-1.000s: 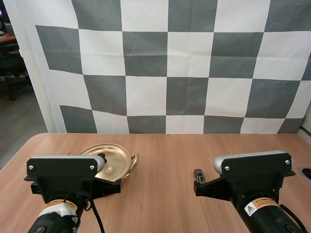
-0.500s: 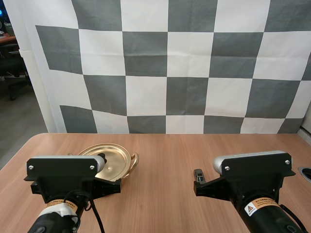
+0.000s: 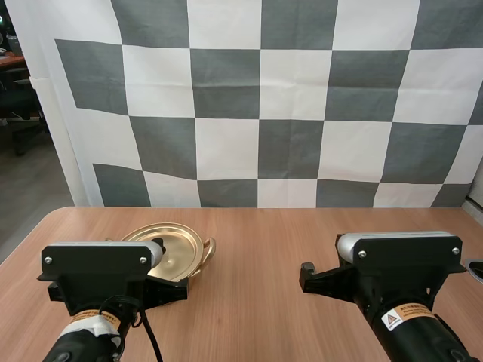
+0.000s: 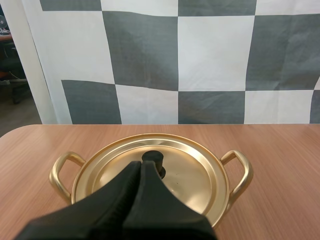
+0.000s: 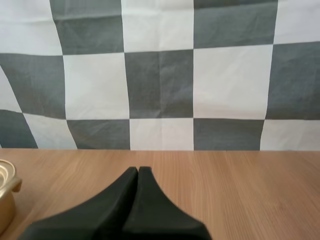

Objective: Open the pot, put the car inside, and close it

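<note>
Gold pot sits on the left half of the wood-grain table: round, shiny metal, w/ two loop handles. Its lid is on (so contents hidden), a shallow dished disc w/ a black knob at centre. Left fingers are pressed together into one dark wedge, gripping nothing, tip just short of the knob. Right fingers likewise closed & empty, over the table, well apart from the pot.
</note>
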You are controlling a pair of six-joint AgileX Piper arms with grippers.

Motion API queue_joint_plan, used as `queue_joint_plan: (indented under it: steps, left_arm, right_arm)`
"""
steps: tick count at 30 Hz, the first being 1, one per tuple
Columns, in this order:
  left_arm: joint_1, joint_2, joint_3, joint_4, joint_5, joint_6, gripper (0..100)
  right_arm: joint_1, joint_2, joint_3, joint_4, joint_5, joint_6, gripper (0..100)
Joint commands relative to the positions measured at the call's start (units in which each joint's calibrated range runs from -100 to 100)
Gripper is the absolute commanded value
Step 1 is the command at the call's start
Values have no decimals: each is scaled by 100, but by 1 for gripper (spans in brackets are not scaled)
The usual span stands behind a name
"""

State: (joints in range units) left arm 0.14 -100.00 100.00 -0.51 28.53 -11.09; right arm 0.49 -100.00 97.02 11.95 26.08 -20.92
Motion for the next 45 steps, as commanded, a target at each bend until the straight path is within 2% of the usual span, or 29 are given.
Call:
queue_joint_plan:
  steps: [1, 4, 7, 11, 13, 15, 17, 20, 23, 27, 33, 35, 38, 45]
  left_arm:
    - [-2, 0, 0, -94, -303, 0, 0]
    - [-2, 0, 0, -94, -592, 0, 0]
    - [-2, 0, 0, 51, -1602, 101, 0]
    - [-2, 0, 0, 955, -4794, 813, 0]
    - [-2, 0, 0, 1015, -6321, 956, 0]
    - [-2, 0, -326, 935, -6566, 936, 0]
    - [-2, 0, -901, 562, -5372, 966, 0]
    - [-2, 121, -2263, -284, -1523, 957, 0]
    - [-2, 716, -3425, -513, 868, 900, 0]
    - [-2, 1679, -5028, -521, 3320, 900, 0]
    - [-2, 3553, -6518, -521, 6468, 900, 0]
    - [-2, 4190, -6799, -565, 7147, 900, 0]
    - [-2, 5107, -6989, -668, 7147, 981, 0]
    - [5, 6153, -6977, 108, 7147, 1084, 0]
  right_arm:
    - [-1, 0, 3, -24, -558, 5, 0]
    - [-1, 0, 3, -24, -1172, 5, 0]
    - [-1, 0, 3, -24, -2131, -60, 0]
    - [34, 0, 3, -462, -4020, -564, 0]
    - [61, 0, -114, -334, -4644, -935, 0]
    - [61, 0, -357, 10, -4505, -1128, 0]
    - [61, 0, -618, 137, -3556, -1128, 0]
    - [61, 149, -969, 149, -974, -1098, 0]
    - [61, 375, -1067, 277, 684, -1080, 0]
    - [61, 422, -1067, 288, 1107, -1080, 0]
    - [61, 422, -1067, 634, 1115, -1080, 0]
    - [61, 422, -1067, 634, 1115, -1080, 0]
    - [61, 422, -1067, 634, 1115, -1080, 0]
    - [61, 422, -1067, 622, 1115, -1080, 0]
